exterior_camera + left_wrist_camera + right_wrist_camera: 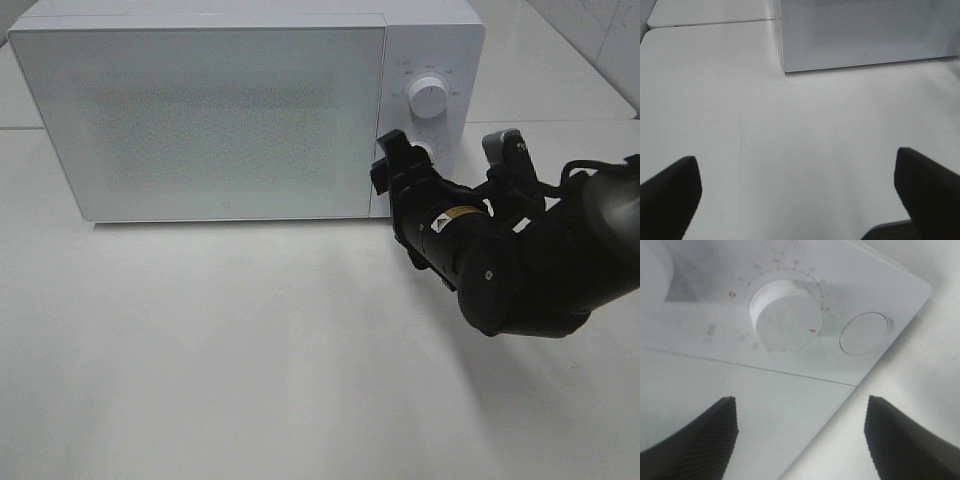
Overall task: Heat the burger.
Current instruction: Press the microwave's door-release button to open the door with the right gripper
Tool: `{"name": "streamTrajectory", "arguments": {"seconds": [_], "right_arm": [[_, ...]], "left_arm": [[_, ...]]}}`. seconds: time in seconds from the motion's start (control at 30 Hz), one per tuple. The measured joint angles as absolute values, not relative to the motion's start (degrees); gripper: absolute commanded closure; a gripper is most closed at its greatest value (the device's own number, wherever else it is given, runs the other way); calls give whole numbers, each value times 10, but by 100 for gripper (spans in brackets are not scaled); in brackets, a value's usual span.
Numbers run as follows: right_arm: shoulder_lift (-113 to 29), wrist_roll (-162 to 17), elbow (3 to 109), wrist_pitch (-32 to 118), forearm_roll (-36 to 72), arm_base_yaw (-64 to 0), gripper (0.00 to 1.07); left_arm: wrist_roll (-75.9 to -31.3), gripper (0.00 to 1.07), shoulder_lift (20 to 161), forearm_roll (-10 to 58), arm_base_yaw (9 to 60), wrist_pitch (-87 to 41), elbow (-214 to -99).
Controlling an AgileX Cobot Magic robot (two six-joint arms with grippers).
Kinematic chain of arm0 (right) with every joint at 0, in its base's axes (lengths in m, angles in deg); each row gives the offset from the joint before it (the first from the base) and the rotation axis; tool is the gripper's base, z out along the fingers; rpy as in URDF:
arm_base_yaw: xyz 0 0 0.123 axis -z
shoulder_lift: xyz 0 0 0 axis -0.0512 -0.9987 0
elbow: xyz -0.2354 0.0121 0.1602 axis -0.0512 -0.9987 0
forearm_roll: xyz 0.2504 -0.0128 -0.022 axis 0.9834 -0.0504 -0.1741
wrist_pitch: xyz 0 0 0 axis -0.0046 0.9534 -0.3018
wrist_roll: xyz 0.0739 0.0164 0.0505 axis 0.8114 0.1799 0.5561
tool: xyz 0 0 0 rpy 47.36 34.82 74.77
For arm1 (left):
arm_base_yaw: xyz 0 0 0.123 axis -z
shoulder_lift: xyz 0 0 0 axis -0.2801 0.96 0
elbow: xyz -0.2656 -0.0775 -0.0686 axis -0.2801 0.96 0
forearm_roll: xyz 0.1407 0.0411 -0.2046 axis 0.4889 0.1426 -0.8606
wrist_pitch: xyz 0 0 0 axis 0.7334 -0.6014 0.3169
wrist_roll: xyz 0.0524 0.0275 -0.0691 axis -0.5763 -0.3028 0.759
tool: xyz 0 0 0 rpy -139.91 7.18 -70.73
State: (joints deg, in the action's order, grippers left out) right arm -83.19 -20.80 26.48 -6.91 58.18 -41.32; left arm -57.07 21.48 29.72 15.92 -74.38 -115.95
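Right wrist: burger unseen; gripper [801, 405] seemingly near dial [785, 315].

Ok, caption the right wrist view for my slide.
Open right gripper faces the microwave control panel: white dial and round button.

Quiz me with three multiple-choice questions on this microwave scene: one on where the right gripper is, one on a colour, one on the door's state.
1. Where is the right gripper?
A. at the control panel of the microwave
B. on top of the microwave
C. at the microwave's left end

2. What colour is the microwave?
A. black
B. white
C. red

3. How is the door?
A. swung wide open
B. taken off
C. shut

Answers:
1 A, its open fingers point at the lower knob there.
2 B, the whole case is white.
3 C, the door lies flush with the front.
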Motion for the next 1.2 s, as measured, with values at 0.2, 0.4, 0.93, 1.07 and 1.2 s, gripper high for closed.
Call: {"name": "streamTrajectory", "arguments": {"seconds": [0.2,0.4,0.93,1.07,1.2], "right_arm": [[-769,-402,263,33,570,-413,38],[-723,-598,262,136,568,-409,38],[-622,-847,261,472,548,-330,38],[-580,-853,261,565,490,-320,38],[-554,-852,261,616,458,-320,38]], "left_arm": [[-571,9,215,297,159,-744,-1159],[-571,9,215,297,159,-744,-1159],[-571,9,215,297,159,-744,-1159],[-571,9,215,297,159,-744,-1159],[-571,9,215,297,159,-744,-1159]]}}
